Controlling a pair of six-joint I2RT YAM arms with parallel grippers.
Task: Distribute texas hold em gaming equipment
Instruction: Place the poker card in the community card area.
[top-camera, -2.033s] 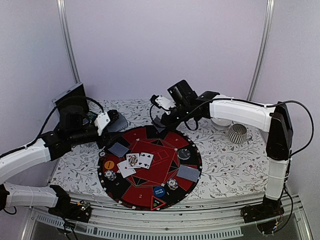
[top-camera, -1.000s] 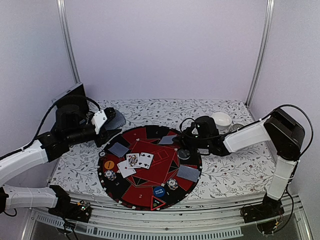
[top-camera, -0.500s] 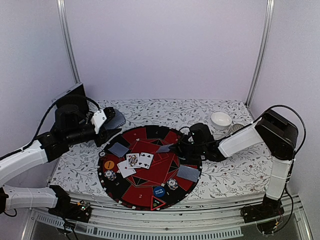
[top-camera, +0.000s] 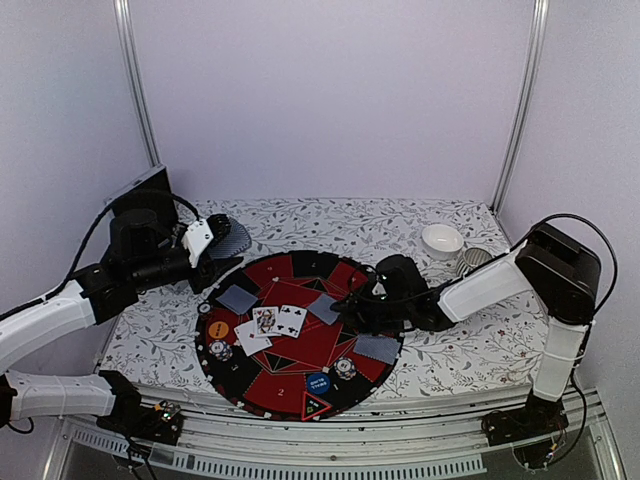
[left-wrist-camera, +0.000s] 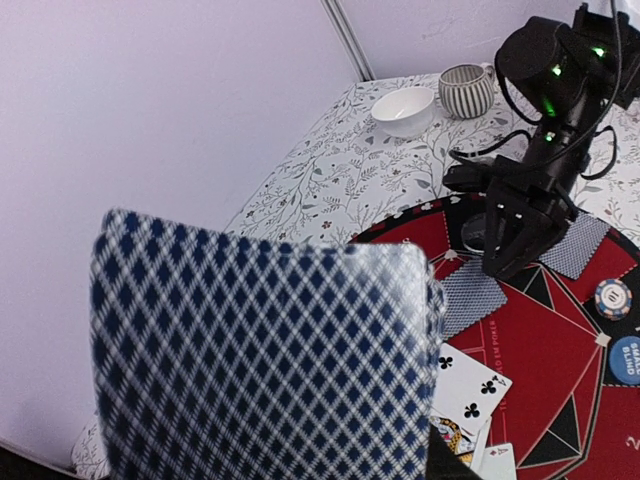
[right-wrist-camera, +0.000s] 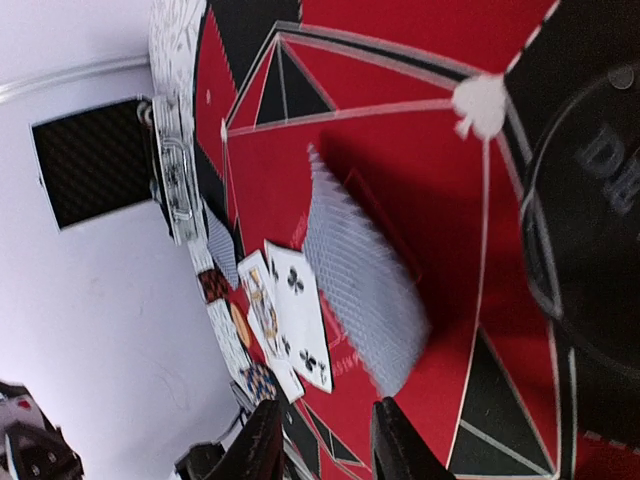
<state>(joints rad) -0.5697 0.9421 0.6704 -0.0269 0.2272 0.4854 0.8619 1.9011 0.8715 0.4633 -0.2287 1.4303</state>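
My left gripper (top-camera: 222, 248) hovers off the mat's far left edge, shut on a deck of blue-diamond-backed playing cards (left-wrist-camera: 260, 350) that hides its fingers. My right gripper (top-camera: 348, 305) lies low over the round red-and-black mat (top-camera: 300, 350), open, with nothing between its fingertips (right-wrist-camera: 262, 445). Just ahead of them a blurred face-down card (right-wrist-camera: 360, 290) is free over the red centre. Face-up cards (top-camera: 275, 320), two face-down cards (top-camera: 238, 298) (top-camera: 376, 347), an orange button (top-camera: 217, 328), a blue button (top-camera: 318, 383), a triangle marker (top-camera: 314, 406) and poker chips (top-camera: 345, 368) lie on the mat.
A white bowl (top-camera: 441, 240) and a ribbed grey cup (top-camera: 472, 260) stand at the back right on the floral tablecloth. A dark round disc (right-wrist-camera: 590, 200) lies on the mat beside my right gripper. White walls close in on three sides.
My right gripper moved down and toward the front of the mat with a face-down card, then opened; the card is now free of its fingers near the centre. The left arm has stayed still with the deck.
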